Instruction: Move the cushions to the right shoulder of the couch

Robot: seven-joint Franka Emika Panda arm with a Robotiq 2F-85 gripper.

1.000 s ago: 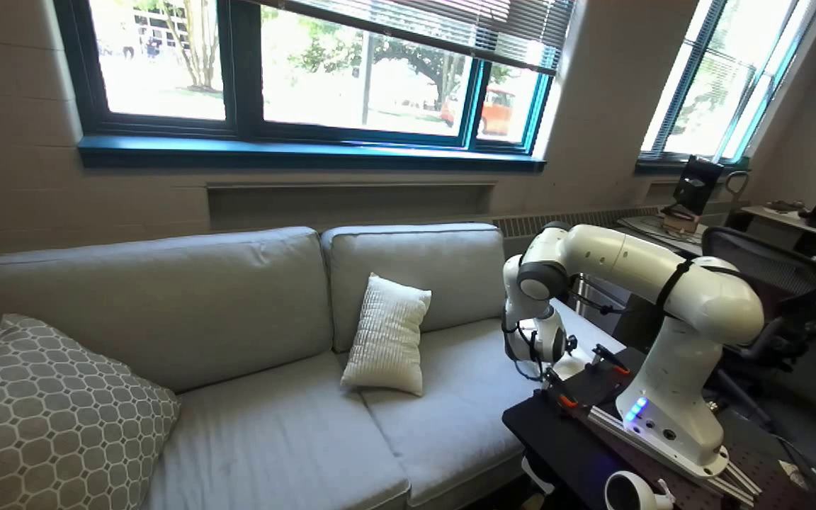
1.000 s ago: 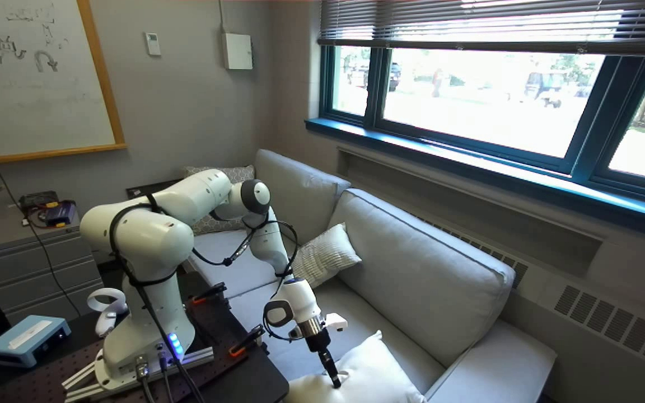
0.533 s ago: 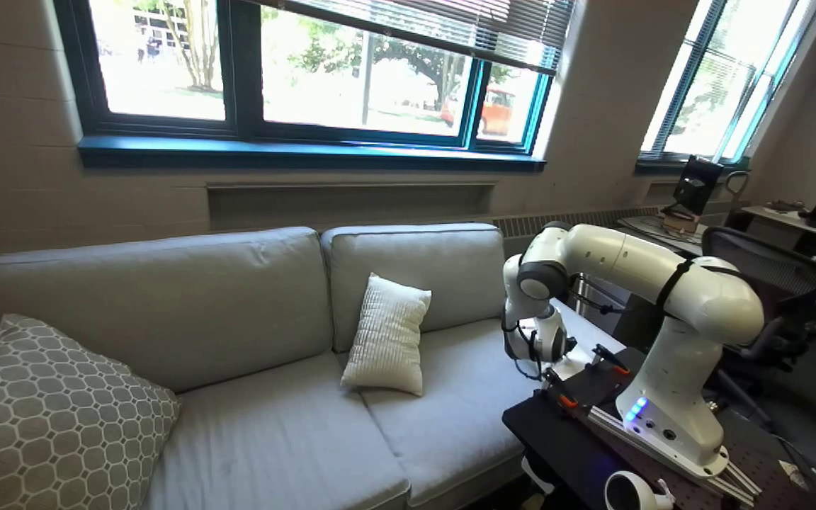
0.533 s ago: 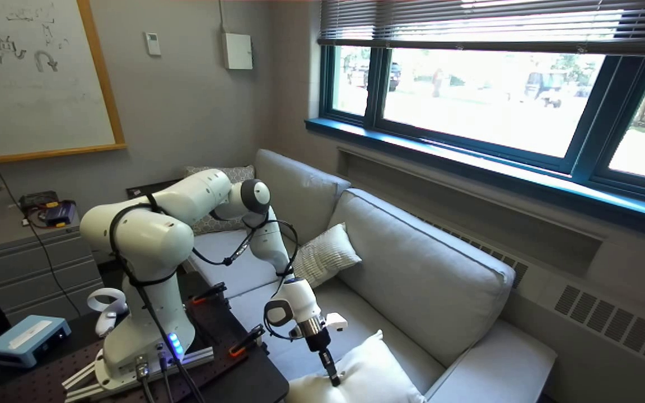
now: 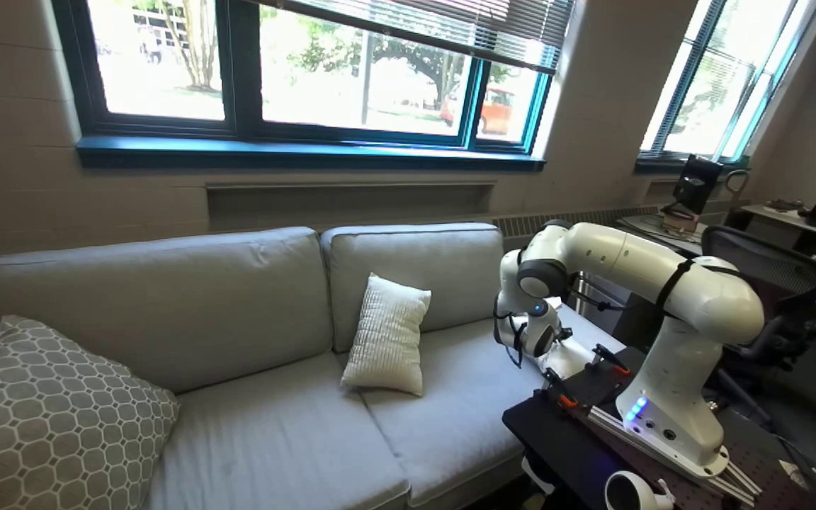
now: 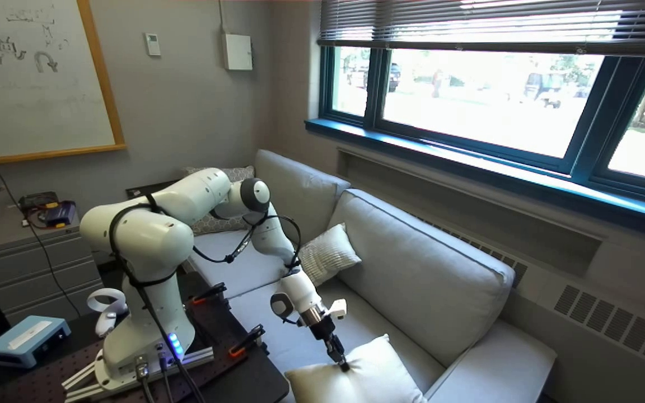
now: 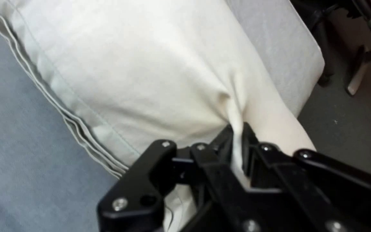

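Cream smooth cushion (image 7: pixel 134 71): lay over the seat of the light grey couch (image 5: pixel 280 418), near the armrest (image 6: pixel 501 358); its lower edge ran out of sight in an exterior view, and whether it touched the armrest or bore fully on the seat could not be told.
Pincer (image 7: pixel 238 129): clamped on a fold of that smooth cushion, the black fingers (image 7: pixel 224 139) pressed in from both sides, creases fanning out from the pinched cloth.
White robot arm (image 6: pixel 138 235): rose from the bench (image 6: pixel 261 386) in both exterior views and bent down over the couch to the pincer.
Ribbed cream-white cushion (image 5: pixel 388 336): leaned at a slant against a back cushion (image 5: pixel 465 283), by the seam between the two seats, well apart from the pincer.
Armrest: low and padded, at the couch end nearest the smooth cushion.
Grey lattice-patterned pillow (image 5: pixel 54 418): slumped at the opposite end of the couch; in an exterior view the arm hid part of it.
Bench: black, bearing the arm's base, a pair of black-and-orange clamps (image 6: pixel 247 338), a white hand controller (image 6: pixel 106 323) and a light blue box (image 6: pixel 26 341).
Window (image 5: pixel 238 106): blue-framed, above and behind the couch, its blind (image 5: pixel 479 25) partly lowered.
Whiteboard (image 6: pixel 37 78): wood-edged, marked with sketches, on the wall.
Office chair (image 5: pixel 769 273): mesh-backed, behind the arm in an exterior view.
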